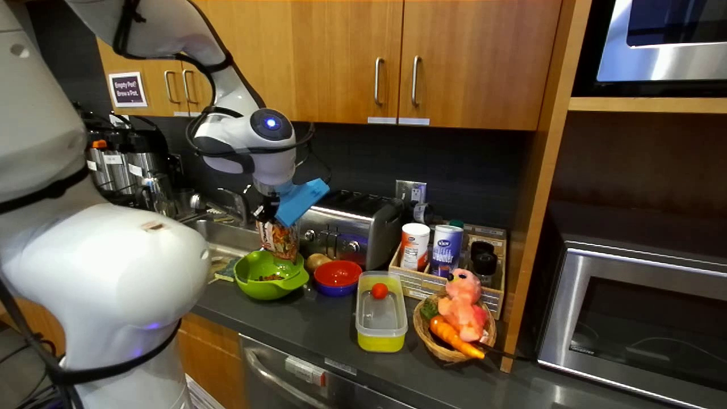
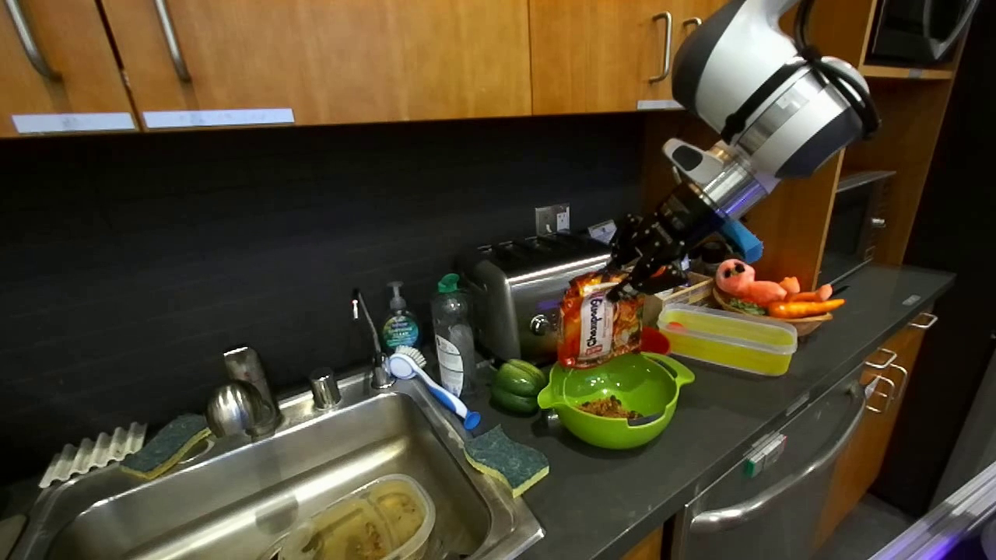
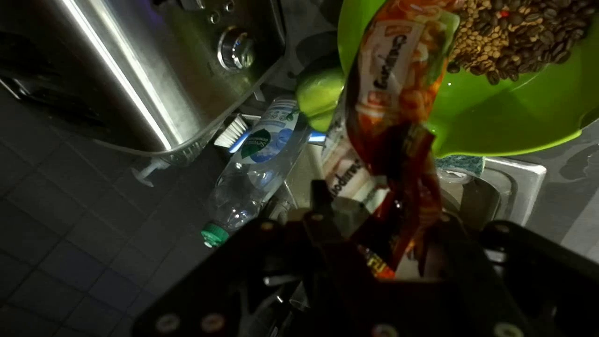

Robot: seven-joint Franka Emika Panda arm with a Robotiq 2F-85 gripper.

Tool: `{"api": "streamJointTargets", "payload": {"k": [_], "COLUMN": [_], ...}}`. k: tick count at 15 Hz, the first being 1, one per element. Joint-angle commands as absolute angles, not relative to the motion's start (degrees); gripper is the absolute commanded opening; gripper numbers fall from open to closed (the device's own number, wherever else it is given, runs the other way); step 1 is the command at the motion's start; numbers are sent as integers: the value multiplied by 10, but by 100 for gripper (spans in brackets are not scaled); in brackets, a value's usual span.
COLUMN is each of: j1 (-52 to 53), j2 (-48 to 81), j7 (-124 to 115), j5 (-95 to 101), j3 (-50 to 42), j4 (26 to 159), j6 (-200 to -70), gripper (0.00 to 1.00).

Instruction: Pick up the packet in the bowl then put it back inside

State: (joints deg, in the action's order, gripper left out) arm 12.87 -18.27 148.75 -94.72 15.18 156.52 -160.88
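Claw [image 2: 619, 280] has the packet [image 2: 593, 327] pinched by the rim of the bowl [image 2: 605, 435], right of centre in an exterior view, so letting go there could honestly dump it outside.

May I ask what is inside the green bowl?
The green bowl holds dark beans and small tan pieces. In the wrist view, the packet covers part of its interior; what lies behind is hidden there.

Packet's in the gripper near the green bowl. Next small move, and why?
I'd probably nudge the gripper toward the middle of the green bowl before any lowering. The packet hangs from it, and in the wrist view crosses the bowl's rim rather than covering its middle; going straight down might catch that rim.
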Motion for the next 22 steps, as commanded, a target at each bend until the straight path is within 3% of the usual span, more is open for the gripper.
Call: {"api": "streamJointTargets", "payload": {"k": [1,11,22], "j1": [103,57,67], "j2": [-157,-78,-37], "j7": [1497,1497,1493], "j5": [-966,-971,-966], "j3": [152,154,166], "j4": [1549,1504,1471], "j6": [-1588,-1538,-1568], "gripper": [12,12,12]}}
